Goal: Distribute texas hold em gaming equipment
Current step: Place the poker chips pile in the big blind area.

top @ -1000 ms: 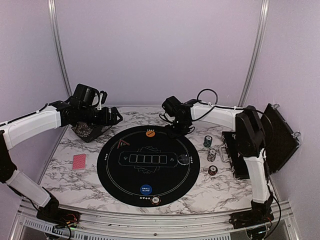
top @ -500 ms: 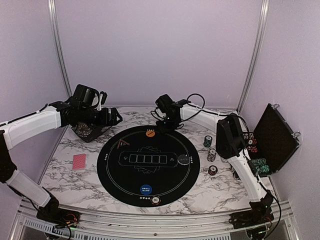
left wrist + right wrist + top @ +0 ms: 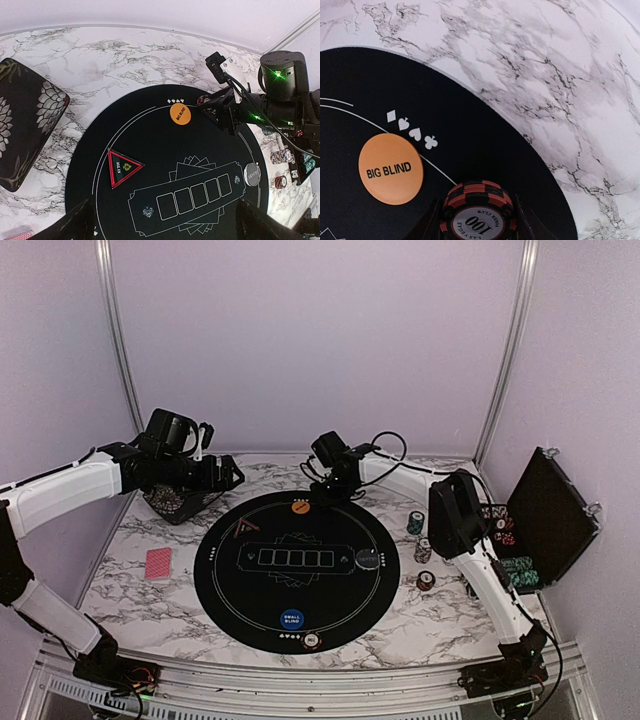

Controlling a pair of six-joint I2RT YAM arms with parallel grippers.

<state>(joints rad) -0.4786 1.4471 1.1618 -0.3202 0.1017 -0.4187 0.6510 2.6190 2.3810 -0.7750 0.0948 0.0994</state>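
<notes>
My right gripper point(image 3: 477, 222) is shut on a short stack of red-and-black poker chips point(image 3: 477, 207) marked 100. It holds them at the far rim of the round black mat point(image 3: 250, 590), just right of the orange BIG BLIND button point(image 3: 391, 169). I cannot tell whether the stack touches the mat. My left gripper point(image 3: 167, 231) hangs open and empty above the mat's far left. On the mat lie a triangular ALL IN marker point(image 3: 122, 167), a grey dealer button point(image 3: 369, 560), a blue SMALL BLIND button point(image 3: 291, 619) and one chip point(image 3: 311, 641). Red-backed cards point(image 3: 159, 563) lie left of the mat.
Three chip stacks point(image 3: 423, 549) stand on the marble right of the mat. The open black chip case point(image 3: 545, 520) with more chips sits at the far right. A black patterned pouch point(image 3: 25, 120) lies at the back left under my left arm.
My right arm has swung left along the mat's far rim with the chips, and now uncovers the chip case. The left arm has not moved.
</notes>
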